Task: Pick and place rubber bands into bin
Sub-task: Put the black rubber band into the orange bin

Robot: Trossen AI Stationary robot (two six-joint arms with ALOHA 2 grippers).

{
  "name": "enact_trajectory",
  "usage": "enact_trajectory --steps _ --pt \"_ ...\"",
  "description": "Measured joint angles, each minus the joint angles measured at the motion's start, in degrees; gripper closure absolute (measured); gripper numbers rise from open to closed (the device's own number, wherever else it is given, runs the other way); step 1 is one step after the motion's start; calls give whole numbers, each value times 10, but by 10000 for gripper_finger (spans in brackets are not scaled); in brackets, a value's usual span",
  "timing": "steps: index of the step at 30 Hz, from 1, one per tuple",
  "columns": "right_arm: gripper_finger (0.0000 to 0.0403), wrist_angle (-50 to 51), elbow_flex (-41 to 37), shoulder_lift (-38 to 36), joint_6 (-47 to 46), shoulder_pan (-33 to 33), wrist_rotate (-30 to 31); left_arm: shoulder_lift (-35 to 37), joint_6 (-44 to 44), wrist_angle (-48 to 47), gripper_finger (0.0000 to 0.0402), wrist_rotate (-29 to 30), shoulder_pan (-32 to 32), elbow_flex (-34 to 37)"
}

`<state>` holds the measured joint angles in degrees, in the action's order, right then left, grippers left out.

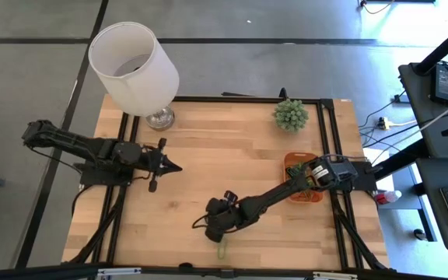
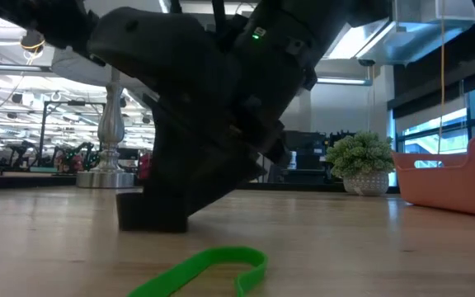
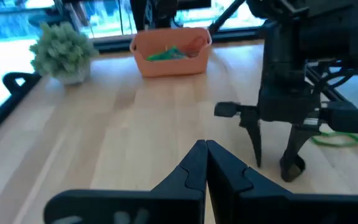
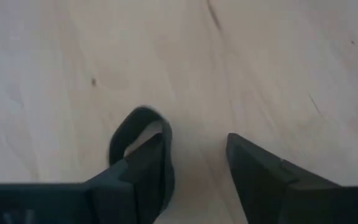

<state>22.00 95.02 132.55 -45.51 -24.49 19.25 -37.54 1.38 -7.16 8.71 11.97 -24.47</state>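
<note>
The pale butcher-block wooden table (image 1: 208, 155), framed by black metal rails, carries a white drum lampshade on a silver lamp base (image 1: 134, 61) at its far left corner and a small green potted plant in a white pot (image 1: 291, 115) near the far right. The shallow orange rectangular bin (image 1: 302, 180) sits by the right edge, partly under the right arm, with green and reddish bands showing inside it in the left wrist view. The right gripper (image 1: 218, 225) reaches down to the wood near the front middle of the table, its two dark fingers spread apart and tips at the surface; a dark rubber band loop (image 4: 140, 134) lies on the wood against one finger, one side of it inside the gap between them. A green rubber band (image 1: 222, 250) lies flat just in front of that gripper, close to the table's front edge. The left gripper (image 1: 176, 166) hovers over the left-centre of the table, well apart from the bands, its fingers pressed together with nothing between them. Around the table is grey floor; at the right stand black desks with a keyboard and cables, and the low view looks into a bright, glass-walled workshop.
</note>
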Motion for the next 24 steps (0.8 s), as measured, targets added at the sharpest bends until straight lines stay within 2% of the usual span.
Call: enact_trajectory --steps 3,7,12,17,20,24 --pt "254 0 0 0 -24 0 -2 43 -23 10 399 3 -5 34" --pt "298 -6 -1 2 -54 1 -3 91 -32 70 400 1 -19 95" --pt "349 -16 -1 3 -70 1 -8 130 -41 185 400 -62 -54 164" --pt "392 -31 -2 3 -70 2 -29 170 -28 189 400 -104 -107 198" --pt "395 -34 -2 4 -72 1 -32 204 -26 188 400 -117 -130 203" --pt "390 -35 -2 4 -113 1 -35 261 -10 141 400 -120 -145 204"
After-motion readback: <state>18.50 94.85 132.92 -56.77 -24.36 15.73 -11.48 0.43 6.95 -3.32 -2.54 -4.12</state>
